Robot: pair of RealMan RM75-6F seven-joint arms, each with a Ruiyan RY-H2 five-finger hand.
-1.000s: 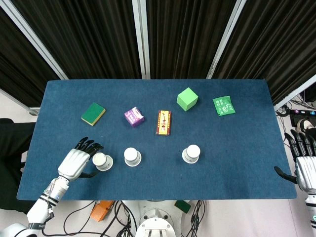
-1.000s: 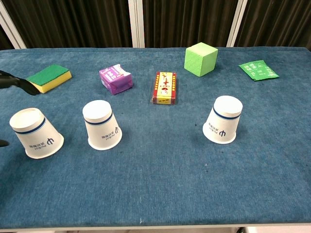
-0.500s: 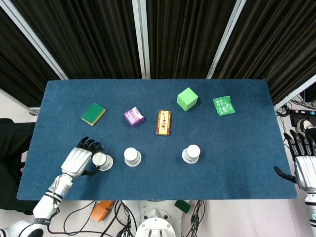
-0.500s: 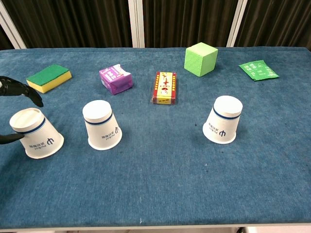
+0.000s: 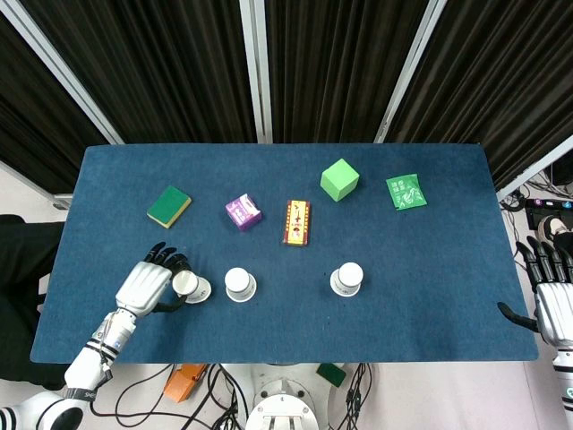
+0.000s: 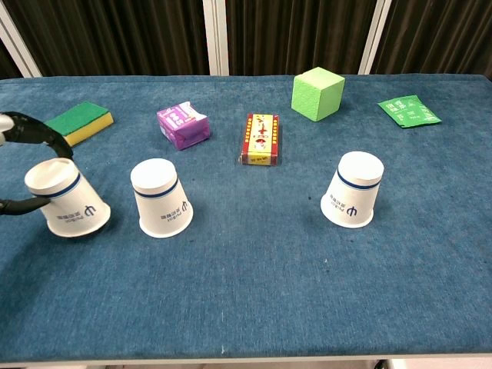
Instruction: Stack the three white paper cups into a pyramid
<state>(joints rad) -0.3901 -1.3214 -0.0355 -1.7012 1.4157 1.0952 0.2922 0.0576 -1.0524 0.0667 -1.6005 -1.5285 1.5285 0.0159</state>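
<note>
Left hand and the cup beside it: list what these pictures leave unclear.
- Left hand, chest view: cut off by the left edge; only dark fingertips show.
- Its grip on the leftmost cup: head view too small to confirm firm contact.
- Right hand: head view only, partly cut off by the right edge.
- Printing on the red-and-yellow box: too small to read.

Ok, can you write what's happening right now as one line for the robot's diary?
left hand: gripping left paper cup | middle cup, right cup: upside down, apart on table | right hand: open, off table edge | pyramid: not started
</note>
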